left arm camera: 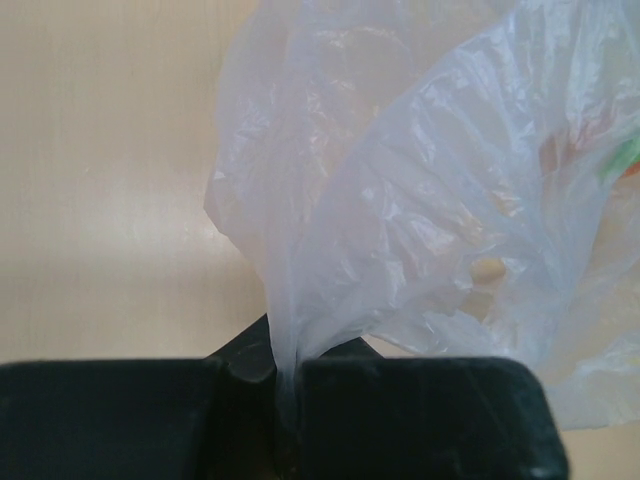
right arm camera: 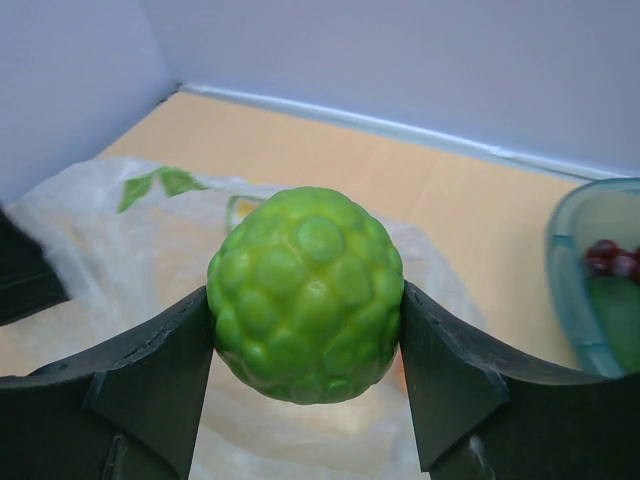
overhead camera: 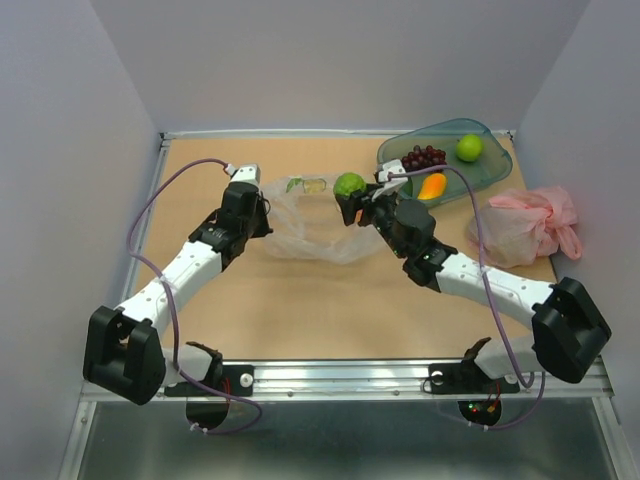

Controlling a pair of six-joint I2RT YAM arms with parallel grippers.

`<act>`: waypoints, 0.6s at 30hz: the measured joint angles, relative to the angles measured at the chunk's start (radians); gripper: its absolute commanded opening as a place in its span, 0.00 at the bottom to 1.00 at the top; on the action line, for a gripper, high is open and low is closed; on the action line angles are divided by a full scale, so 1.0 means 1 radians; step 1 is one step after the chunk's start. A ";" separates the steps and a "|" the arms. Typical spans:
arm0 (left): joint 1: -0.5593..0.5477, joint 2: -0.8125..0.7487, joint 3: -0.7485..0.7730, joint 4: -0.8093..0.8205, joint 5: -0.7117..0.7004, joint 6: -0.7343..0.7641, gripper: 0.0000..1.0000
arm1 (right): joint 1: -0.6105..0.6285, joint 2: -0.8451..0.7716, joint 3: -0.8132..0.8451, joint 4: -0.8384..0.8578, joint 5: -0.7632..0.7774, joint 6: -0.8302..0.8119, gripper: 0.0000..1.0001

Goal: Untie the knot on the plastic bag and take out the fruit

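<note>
- I take the teal tray as my landmark. It sits at the far right of the table, and the plastic bag is held up open by its rim well to its left.
- Four fruits rest in the tray: the grape bunch, a smooth green fruit, the mango-like one and a dark green one. That looks to me like the drop-off spot.
- The pink bag lies just on the near side of the tray and plays no part here.
- My left gripper is on the bag's side farthest from the tray. Its jaws are nearly together and pinch a gathered fold of the thin film. I judge this grip anchors the bag so it does not drag along as fruit comes out.
- My right gripper is raised over the bag's tray-side edge, just left of the tray's near-left corner.
- Its jaws stand fairly wide and press on both flanks of the bumpy green fruit, which fills the gap between them. The fruit is clear of the film.
- A faint orange spot shows through the film in the left wrist view. I cannot tell whether it is a fruit or print.
- My guess: the bag's mouth is already open, and this fruit goes to the tray.
</note>
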 measured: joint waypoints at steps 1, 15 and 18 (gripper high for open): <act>0.002 -0.006 0.000 -0.001 -0.010 0.000 0.00 | -0.002 -0.012 0.001 -0.005 0.050 -0.016 0.04; 0.010 -0.039 0.000 -0.009 -0.055 0.003 0.00 | -0.505 0.169 0.155 -0.066 0.269 0.060 0.18; 0.010 -0.039 0.000 -0.010 -0.053 0.003 0.00 | -0.587 0.284 0.256 -0.084 0.268 0.088 0.25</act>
